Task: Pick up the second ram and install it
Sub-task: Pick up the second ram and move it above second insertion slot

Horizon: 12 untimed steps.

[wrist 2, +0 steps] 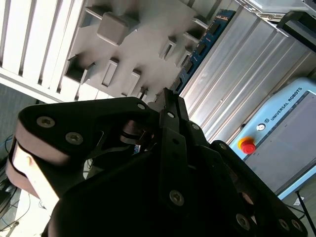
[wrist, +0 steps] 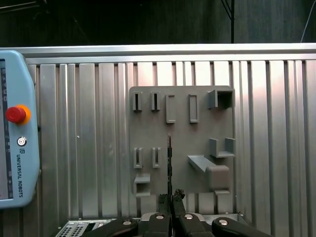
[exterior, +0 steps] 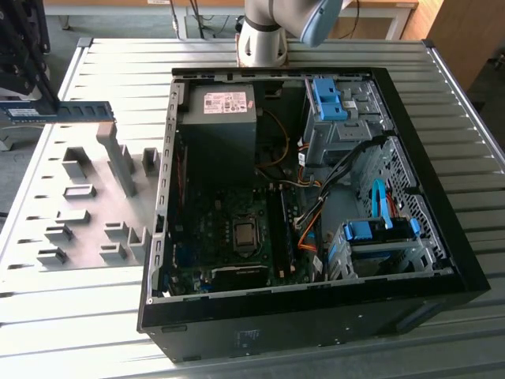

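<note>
The second ram (exterior: pixel 67 110) is a long blue stick held level above the far end of the grey holder plate (exterior: pixel 79 205), at the exterior view's left. My gripper (exterior: pixel 28 106) is shut on the middle of it. In the first wrist view the second ram (wrist: pixel 169 163) appears edge-on as a thin line rising from my gripper (wrist: pixel 170 200), over the holder plate (wrist: pixel 180 143). In the second wrist view the blue second ram (wrist 2: pixel 202 44) stretches away from the black fingertips (wrist 2: pixel 169 101).
An open computer case (exterior: pixel 442 260) lies at the exterior view's right, with motherboard (exterior: pixel 229 229), memory slots (exterior: pixel 280 229) and blue drive brackets (exterior: pixel 379 233). The robot's base (exterior: pixel 264 39) stands behind it. A teach pendant (wrist: pixel 15 133) with a red button lies on the ribbed metal table (exterior: pixel 87 316).
</note>
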Tool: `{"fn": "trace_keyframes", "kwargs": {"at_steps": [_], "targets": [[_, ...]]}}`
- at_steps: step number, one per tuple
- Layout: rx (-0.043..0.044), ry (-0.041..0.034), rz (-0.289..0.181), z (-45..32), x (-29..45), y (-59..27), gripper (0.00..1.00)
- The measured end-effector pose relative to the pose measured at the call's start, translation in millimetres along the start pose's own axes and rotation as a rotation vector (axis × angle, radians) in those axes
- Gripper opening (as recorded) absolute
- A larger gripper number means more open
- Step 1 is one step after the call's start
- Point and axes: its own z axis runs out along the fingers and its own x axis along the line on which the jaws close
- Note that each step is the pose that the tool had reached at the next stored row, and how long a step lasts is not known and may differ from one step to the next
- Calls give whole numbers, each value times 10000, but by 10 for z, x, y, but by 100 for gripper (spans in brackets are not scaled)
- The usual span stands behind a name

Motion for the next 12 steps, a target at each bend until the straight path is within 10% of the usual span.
{"fn": "trace_keyframes", "kwargs": {"at_steps": [12], "targets": [[-1, 1, 0, -1, -5, -114, 13]]}}
